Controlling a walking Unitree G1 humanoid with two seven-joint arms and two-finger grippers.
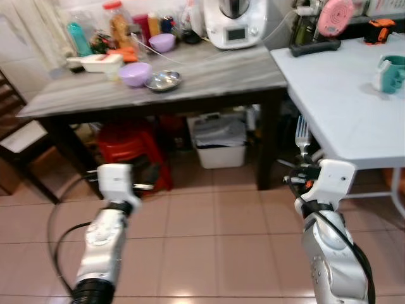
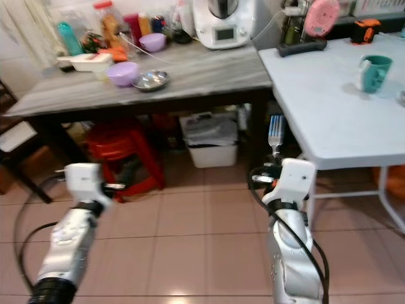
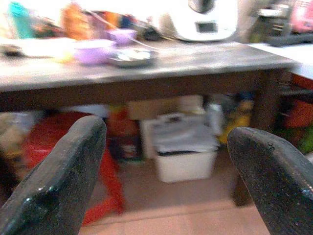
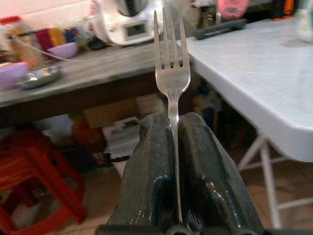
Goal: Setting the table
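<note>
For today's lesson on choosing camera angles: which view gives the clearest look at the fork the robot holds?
The right wrist view: the fork stands large and sharp, tines up, its handle clamped between the right gripper fingers. Both eye views show it small and a bit blurred above the right wrist, beside the white table edge. The left wrist view faces the dark table instead.

The robot has two silver arms with rounded metal shells. Each wrist ends in a white box-shaped housing. A black cable runs along the left arm [image 1: 101, 244] and loops out beside it; another follows the right arm [image 1: 332, 253]. The right wrist has a small orange mark. The fingers [image 3: 54, 181] are black, thick and slightly glossy.
</note>
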